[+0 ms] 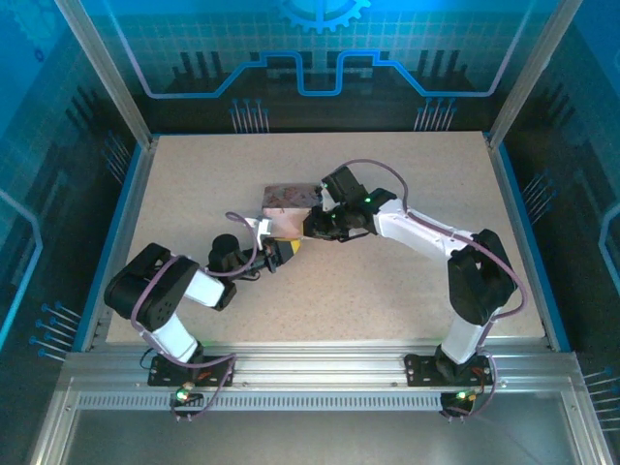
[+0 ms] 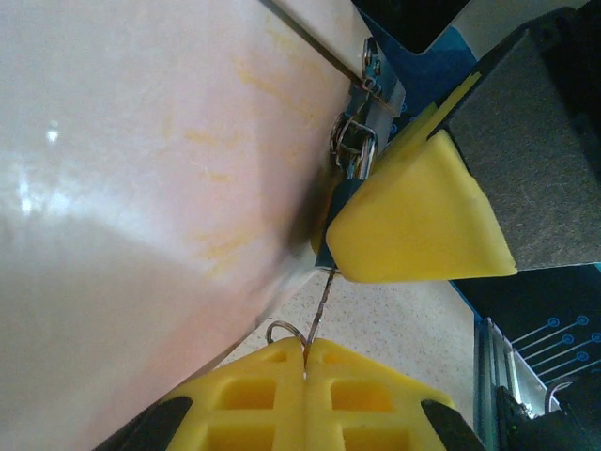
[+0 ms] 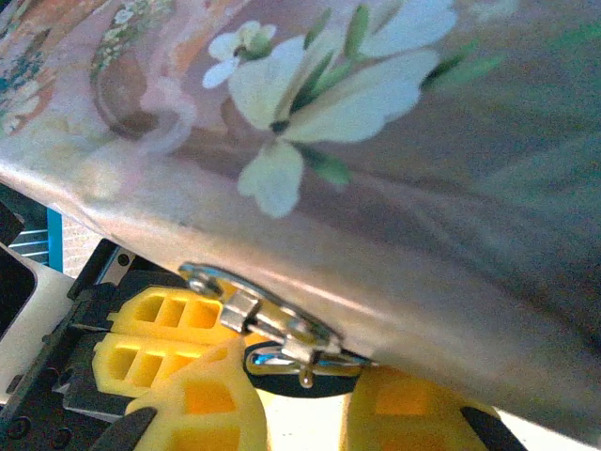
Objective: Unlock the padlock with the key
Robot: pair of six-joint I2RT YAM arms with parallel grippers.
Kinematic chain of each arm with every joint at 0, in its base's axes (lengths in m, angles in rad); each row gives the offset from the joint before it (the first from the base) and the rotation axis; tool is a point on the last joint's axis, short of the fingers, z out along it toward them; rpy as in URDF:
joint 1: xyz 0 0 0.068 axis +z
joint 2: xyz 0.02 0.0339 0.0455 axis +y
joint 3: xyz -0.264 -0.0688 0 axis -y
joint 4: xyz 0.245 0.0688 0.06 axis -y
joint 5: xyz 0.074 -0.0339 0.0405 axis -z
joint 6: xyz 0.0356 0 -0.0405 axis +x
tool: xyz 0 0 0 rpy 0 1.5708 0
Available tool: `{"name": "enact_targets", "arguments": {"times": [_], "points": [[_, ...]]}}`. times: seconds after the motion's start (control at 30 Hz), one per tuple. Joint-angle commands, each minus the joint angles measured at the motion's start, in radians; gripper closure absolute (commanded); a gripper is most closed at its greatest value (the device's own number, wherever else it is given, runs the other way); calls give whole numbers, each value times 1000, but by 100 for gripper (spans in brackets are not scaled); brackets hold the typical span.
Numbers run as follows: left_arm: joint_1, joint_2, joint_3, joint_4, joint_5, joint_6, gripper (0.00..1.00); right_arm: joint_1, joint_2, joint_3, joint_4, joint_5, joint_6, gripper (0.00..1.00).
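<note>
One small padlock [image 3: 300,381] hangs at the hasp [image 3: 263,315] of the pink tin [image 3: 376,113], low in the middle of the right wrist view, pinched between the fingers of the right gripper [image 3: 305,390]. The key [image 2: 319,301], squeezed in the left gripper [image 2: 305,352], points up toward it.

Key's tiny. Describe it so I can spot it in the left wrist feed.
Beside the big pale tin, find the left gripper at the bottom edge. The key is the thin grey sliver sticking up from its shut yellow tips; unlike the chunky latch above, it is straight and wire-thin.
</note>
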Motion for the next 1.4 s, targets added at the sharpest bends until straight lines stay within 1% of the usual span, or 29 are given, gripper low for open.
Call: {"name": "enact_targets", "arguments": {"times": [0.0, 0.17, 0.3, 0.47, 0.63, 0.93, 1.07, 1.2, 1.27, 1.37], "points": [[-16, -17, 14, 85, -17, 24, 100, 18, -36, 38, -5, -129, -34, 100], [-61, 5, 22, 85, -51, 21, 100, 18, -43, 24, 19, -122, -10, 100], [-89, 4, 29, 85, -91, -17, 100, 18, -47, -8, 81, -130, 33, 100], [-84, -12, 2, 85, -134, -21, 100, 16, -46, -8, 94, -123, 37, 100], [-59, -18, -20, 85, -111, -16, 100, 13, -53, -8, 71, -109, 22, 100], [10, -41, -28, 62, 6, -22, 100, 10, -59, -6, 19, -80, -15, 100], [14, -64, -15, -12, 43, -3, 100, 10, -57, -2, 14, -82, -16, 100], [14, -114, -15, -110, 68, 56, 100, 9, -56, 18, -17, -54, -36, 100], [13, -156, -15, -197, 68, 106, 100, 7, -53, 22, -26, -39, -47, 100], [12, -251, 1, -407, 65, 218, 100, 5, -47, 16, -22, -22, -53, 100]]}}
